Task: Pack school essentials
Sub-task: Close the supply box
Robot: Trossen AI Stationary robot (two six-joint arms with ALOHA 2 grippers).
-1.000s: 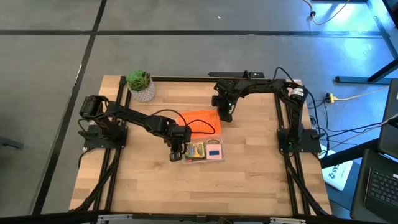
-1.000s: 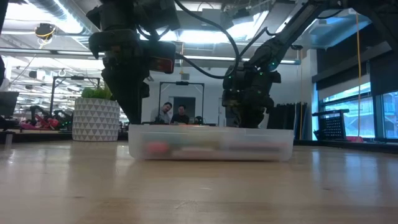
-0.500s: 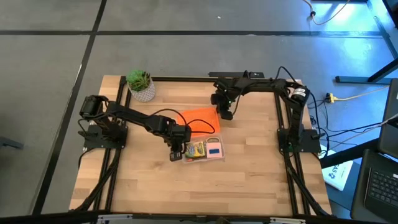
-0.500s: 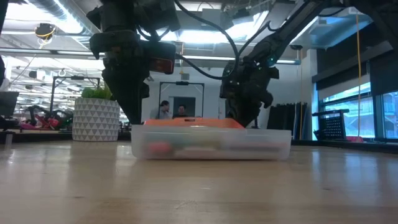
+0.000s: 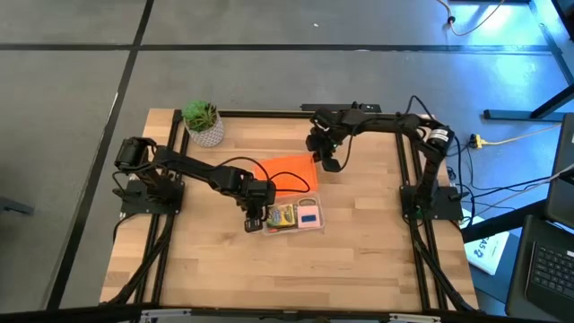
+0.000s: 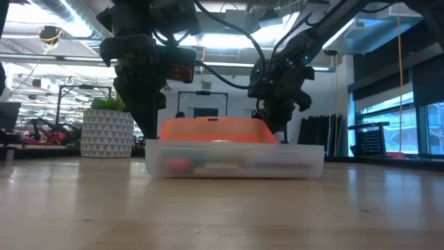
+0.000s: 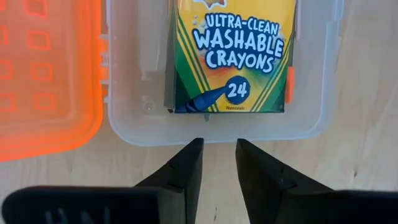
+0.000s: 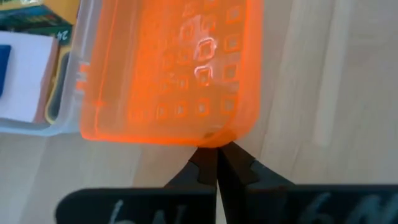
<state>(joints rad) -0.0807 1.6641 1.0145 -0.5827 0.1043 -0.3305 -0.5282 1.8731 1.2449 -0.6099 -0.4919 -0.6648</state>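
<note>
A clear box lies at the table's middle and holds a yellow-green crayon box and a pink pad with a small blue block on it. Its orange lid is joined to the box's far long side and tilts up from it. My right gripper is shut on the lid's right end. At the box's left end, my left gripper points down with a narrow gap between its fingers and nothing in it. The fingertips stand at the box's end wall; whether they touch it does not show. My right gripper has the orange lid by its right short end, toward the corner away from the hinge. Only the tips of the shut fingers meet that edge, slanting down from the table's far right. That end is lifted off the table; the hinge side stays on the box.
A small potted plant in a white patterned pot stands at the far left of the table. Bare wood lies in front of the box and to its right. Both arm bases sit at the table's left and right edges.
My right gripper has risen and rolled at the wrist with the orange lid. The lid has swung up about its hinge, from lying flat behind the box to showing tilted above the box's rim in the low view. The box has stayed in place.
</note>
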